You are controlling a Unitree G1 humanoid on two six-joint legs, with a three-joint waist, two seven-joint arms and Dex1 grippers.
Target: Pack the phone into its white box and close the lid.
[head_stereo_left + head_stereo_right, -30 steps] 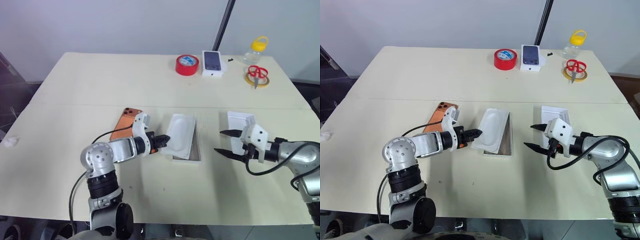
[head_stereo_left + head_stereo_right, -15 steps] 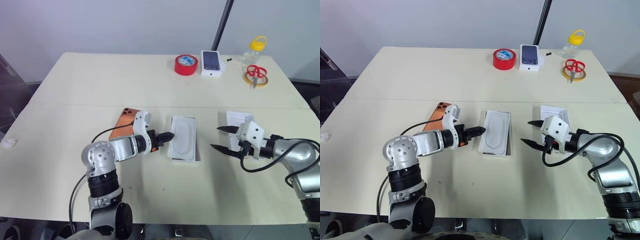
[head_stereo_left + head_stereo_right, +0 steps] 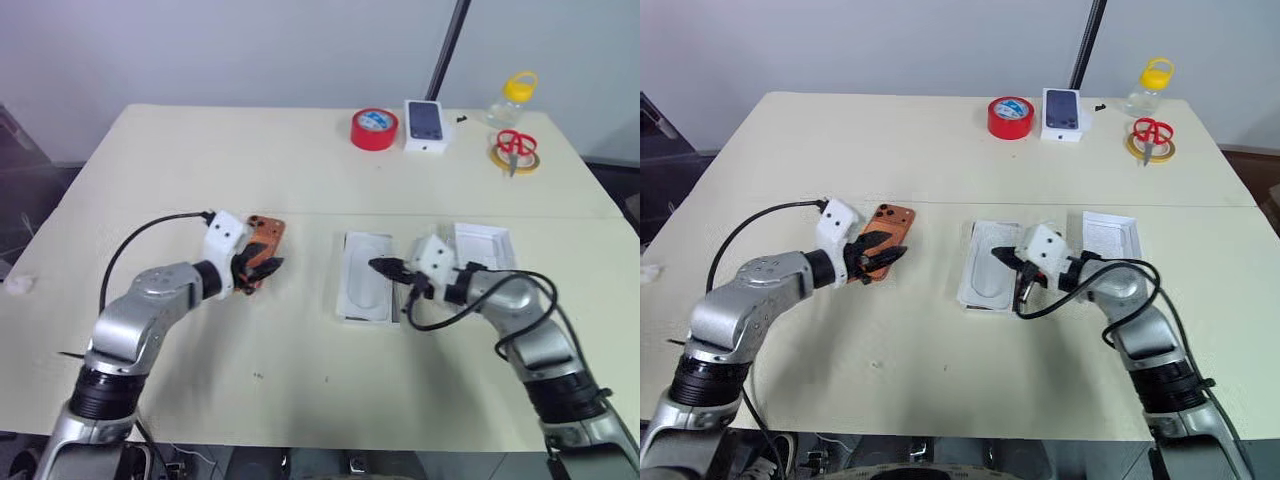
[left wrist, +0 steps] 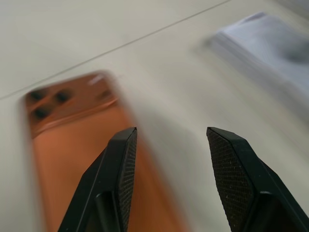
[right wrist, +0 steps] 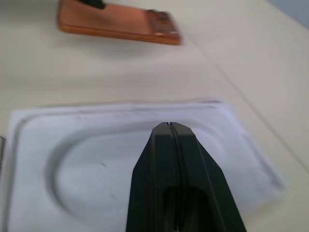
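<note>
Nothing is packed yet: the phone (image 3: 884,226) lies on the bench (image 3: 940,140) under the parted left hand (image 3: 883,261), apart from the white box (image 3: 991,276), where the pinched-shut right hand (image 3: 1007,258) hovers, lid (image 3: 1111,236) off beside it.

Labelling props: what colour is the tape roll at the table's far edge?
Red, with a pale blue-white core: the round red tape roll shows best in the right eye view.

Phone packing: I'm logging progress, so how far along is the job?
Nothing is packed yet. The phone lies on the table beside the white box, with the open left gripper at it. The shut right gripper is over the box's insert. The lid lies apart; packing and closing remain.
</note>
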